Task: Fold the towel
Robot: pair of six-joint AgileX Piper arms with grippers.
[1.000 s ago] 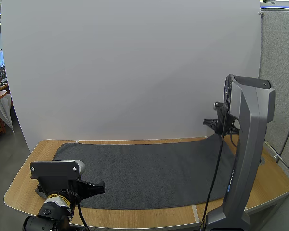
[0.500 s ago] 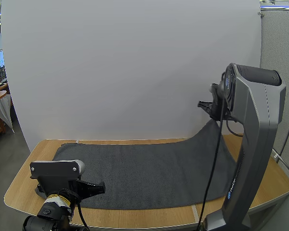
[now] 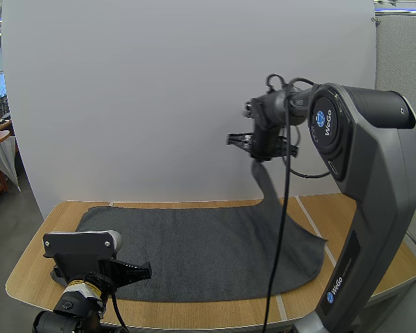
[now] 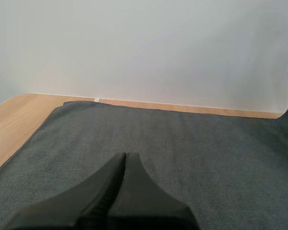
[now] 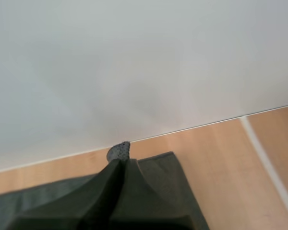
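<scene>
Found the dark grey towel (image 3: 208, 250) spread over most of the wooden table (image 3: 35, 270), with its far right corner held well above the surface. Noted the right gripper (image 3: 258, 149) clamped on that corner, a nub of cloth poking past the closed tips, and a narrow drape hanging from the pinch down to the flat part. Noted the left gripper (image 4: 126, 154) closed on nothing, fingers pressed together as one wedge, low over the towel's near left part.

Judged the towel soft, limp and light, with no stiffness to carry a fold by itself. Judged the nap grippy enough for a fingertip pinch. Judged corners and hems the best holds, since a single corner let the rest sag and twist. Expected drag along the table during any carry toward the left edge.
</scene>
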